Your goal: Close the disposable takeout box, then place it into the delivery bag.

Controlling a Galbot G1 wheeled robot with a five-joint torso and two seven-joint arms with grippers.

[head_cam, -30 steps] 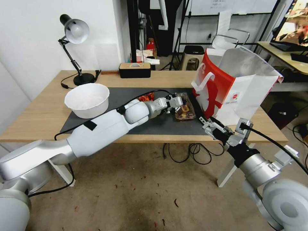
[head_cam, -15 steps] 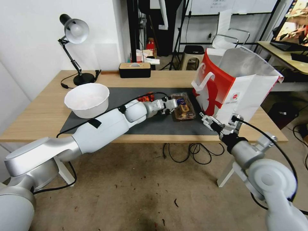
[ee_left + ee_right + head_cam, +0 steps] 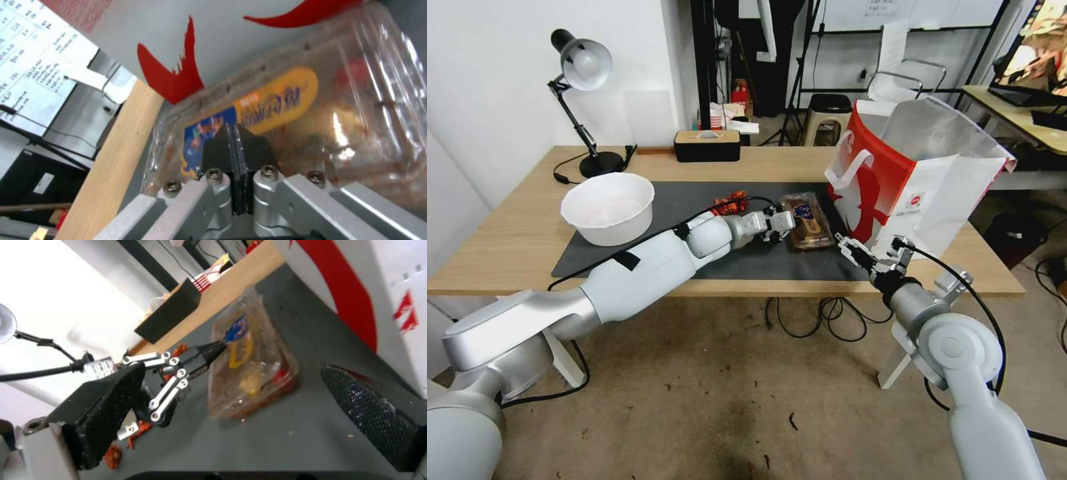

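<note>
Delivery bag: stands upright and open at the right end of the counter, red face toward the mat, white face with a small red logo toward the robot, foil lining visible at the mouth.

Counter: wooden, carrying a dark mat across its middle. A white bowl sits on the mat's left end. A desk lamp and a black box stand at the counter's far edge.

Disposable takeout box: lies flat on the mat just beside the bag's red face, lid down over the base, sticker facing up, yellow and dark food visible through the plastic.

Left gripper: reaches across the mat to the left edge of the box. In the left wrist view its jaws are pressed together with the tip resting on the sticker of the lid.

Right gripper: positioned at the near edge of the counter, near the bag's front corner and apart from the box. Jaws are spread wide, nothing between them.

Small red-orange pieces lie on the mat behind the left gripper.
</note>
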